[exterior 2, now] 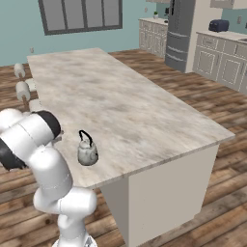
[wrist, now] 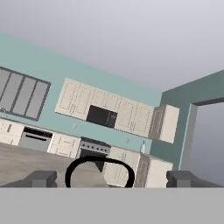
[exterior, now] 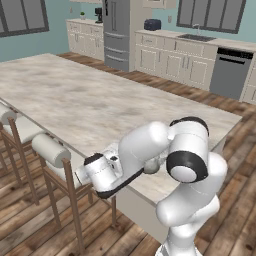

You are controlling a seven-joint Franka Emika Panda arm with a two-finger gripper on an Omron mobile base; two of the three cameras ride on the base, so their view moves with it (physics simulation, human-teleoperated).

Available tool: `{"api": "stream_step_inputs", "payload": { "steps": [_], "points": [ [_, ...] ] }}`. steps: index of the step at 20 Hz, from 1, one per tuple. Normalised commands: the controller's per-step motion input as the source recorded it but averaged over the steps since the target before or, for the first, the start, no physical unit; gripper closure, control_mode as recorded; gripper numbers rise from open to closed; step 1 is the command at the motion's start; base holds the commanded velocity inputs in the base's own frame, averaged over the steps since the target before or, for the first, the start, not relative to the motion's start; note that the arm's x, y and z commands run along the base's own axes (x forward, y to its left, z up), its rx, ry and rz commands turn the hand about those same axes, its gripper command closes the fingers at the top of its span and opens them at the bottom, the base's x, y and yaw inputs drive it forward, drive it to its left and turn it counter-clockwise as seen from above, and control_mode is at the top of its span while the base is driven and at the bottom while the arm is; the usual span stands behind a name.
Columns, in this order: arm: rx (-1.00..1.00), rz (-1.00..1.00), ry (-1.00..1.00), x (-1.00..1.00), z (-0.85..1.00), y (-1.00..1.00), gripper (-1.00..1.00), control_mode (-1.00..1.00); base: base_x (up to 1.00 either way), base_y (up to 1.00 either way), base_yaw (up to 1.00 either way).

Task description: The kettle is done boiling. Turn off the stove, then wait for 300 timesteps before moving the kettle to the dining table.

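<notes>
The small silver-grey kettle [exterior 2: 88, 152] stands upright on the dining table [exterior 2: 120, 96] close to its near corner. In the left base view the kettle [exterior: 154, 165] is a grey shape mostly hidden behind my arm. My gripper [wrist: 111, 178] is open and level with the kettle's top. Its black arched handle [wrist: 99, 162] rises between the two fingertips [wrist: 41, 178], with a gap on each side. Nothing is gripped. The stove [wrist: 93, 148] stands far off against the back wall, under a black microwave [wrist: 101, 116].
Wooden-legged cushioned stools [exterior: 50, 150] line the table's left side, right beside my hand. The long table top [exterior: 75, 95] stretches away beyond the kettle. A dishwasher [exterior: 230, 72], a fridge [exterior: 117, 30] and pale cabinets stand along the far walls.
</notes>
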Motion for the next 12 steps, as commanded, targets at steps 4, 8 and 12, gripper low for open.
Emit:
{"api": "stream_step_inputs", "payload": {
  "steps": [4, 8, 12],
  "points": [
    [-0.02, 0.00, -0.03, -0.42, 0.39, 0.00, -1.00, -1.00, 0.00, 0.00, 0.00],
    [0.00, 0.00, -0.01, -0.42, 0.44, 0.00, -1.00, -1.00, 0.00, 0.00, 0.00],
    [0.00, 0.00, 0.00, -0.38, 0.48, 0.00, -1.00, -1.00, 0.00, 0.00, 0.00]
  ]
}}
